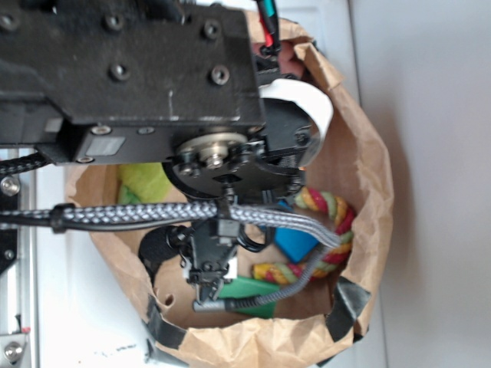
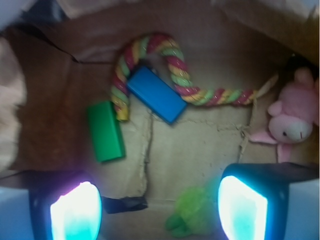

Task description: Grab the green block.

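Inside the paper bag (image 2: 210, 145), on its creased brown floor, the green block (image 2: 105, 131) lies flat, just beside one end of the striped rope toy (image 2: 172, 62) and near the blue block (image 2: 156, 94), which rests against the rope's curve. The end effector (image 2: 159, 210) hangs above the floor with its pads (image 2: 76, 212) spread wide and nothing between them; the block sits up and to the left of their gap in the wrist view. To take it cleanly, I judge the end effector should shift toward the block until the gap is over it, turn so the pads meet its long smooth faces, then descend without snagging the rope end or the bag wall. The wrist view shows what the exterior view shows only in part: the whole block, a pink plush animal (image 2: 291, 121) at the right wall and a fuzzy lime-green plush toy (image 2: 192, 212) between the pads. The exterior view shows instead the bag's rolled rim (image 1: 368, 146), the arm and braided cable (image 1: 153, 214) hiding most of the contents, and only part of the green block (image 1: 249, 295) below the end effector (image 1: 207, 287).
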Robot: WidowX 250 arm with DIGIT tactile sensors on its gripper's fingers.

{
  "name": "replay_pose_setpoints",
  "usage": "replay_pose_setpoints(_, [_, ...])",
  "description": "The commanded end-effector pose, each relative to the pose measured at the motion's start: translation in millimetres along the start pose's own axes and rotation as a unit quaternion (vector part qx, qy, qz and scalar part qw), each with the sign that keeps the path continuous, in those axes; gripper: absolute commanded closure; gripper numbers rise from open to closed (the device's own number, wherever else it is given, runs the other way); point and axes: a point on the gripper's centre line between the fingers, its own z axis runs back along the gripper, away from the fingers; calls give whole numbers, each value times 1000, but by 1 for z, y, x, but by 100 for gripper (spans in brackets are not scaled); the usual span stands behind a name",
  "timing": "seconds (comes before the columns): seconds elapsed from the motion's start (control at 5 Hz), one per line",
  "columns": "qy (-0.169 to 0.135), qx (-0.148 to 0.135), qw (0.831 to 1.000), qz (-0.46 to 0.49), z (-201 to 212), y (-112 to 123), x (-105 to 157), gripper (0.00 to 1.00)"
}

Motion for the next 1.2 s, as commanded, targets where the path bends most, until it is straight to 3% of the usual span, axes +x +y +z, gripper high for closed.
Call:
replay_pose_setpoints(0.0, [-20, -4, 1000, -21, 0, -13, 2, 0])
replay_pose_setpoints(0.4, [-19, -15, 999, -37, -7, -27, 3, 0])
replay_pose_setpoints(0.6, [-11, -45, 998, -43, -19, -24, 24, 0])
replay_pose_setpoints(0.8, [-29, -62, 997, -21, -10, -34, -2, 0])
replay_pose_setpoints(1.0, [-29, -62, 997, -21, -10, -34, -2, 0])
